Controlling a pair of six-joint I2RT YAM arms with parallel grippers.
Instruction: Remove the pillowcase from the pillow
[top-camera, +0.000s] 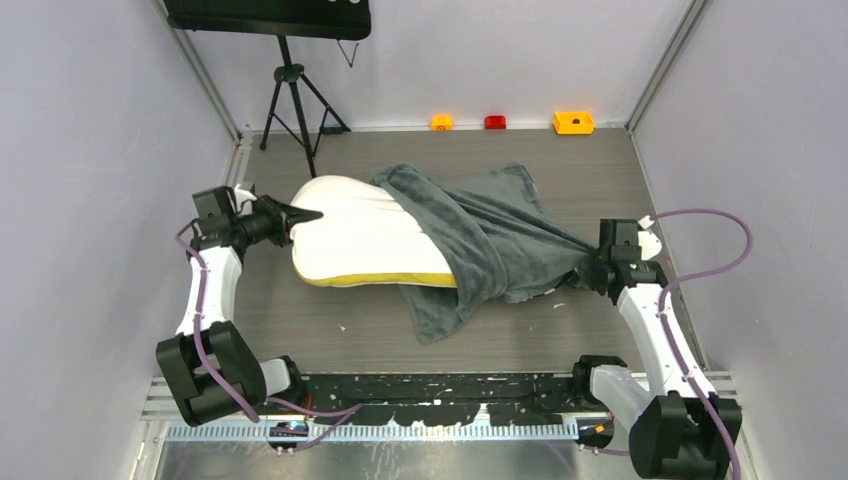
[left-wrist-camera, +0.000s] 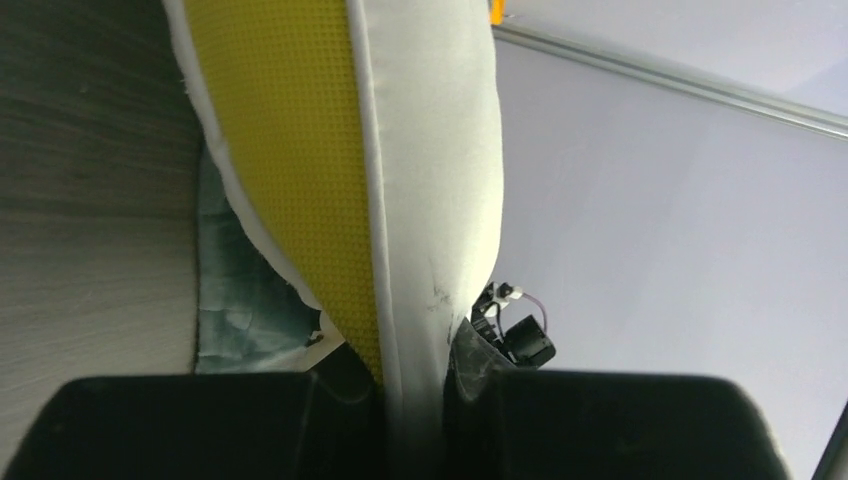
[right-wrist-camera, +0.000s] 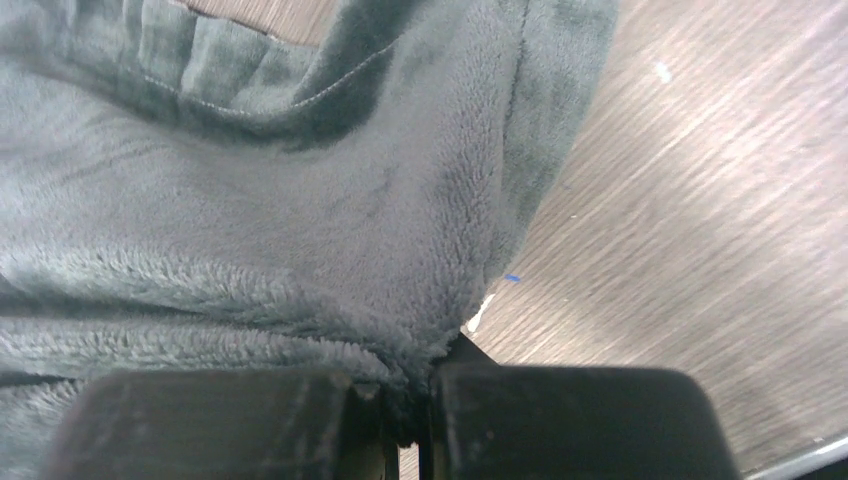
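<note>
The white pillow (top-camera: 350, 235) with its yellow-olive band lies mid-table, its left half bare. The dark grey pillowcase (top-camera: 490, 235) covers its right end and trails toward the near edge. My left gripper (top-camera: 300, 214) is shut on the pillow's left edge; the left wrist view shows the white seam (left-wrist-camera: 420, 250) pinched between the jaws, beside the yellow band (left-wrist-camera: 300, 160). My right gripper (top-camera: 592, 262) is shut on the pillowcase's right end, pulled taut; the right wrist view shows plush fabric (right-wrist-camera: 300, 220) bunched into the jaws. No zebra patch shows.
A black tripod (top-camera: 295, 100) stands at the back left. Yellow, red and orange blocks (top-camera: 573, 122) sit along the back wall. Grey walls enclose the wooden table (top-camera: 600, 170) on both sides.
</note>
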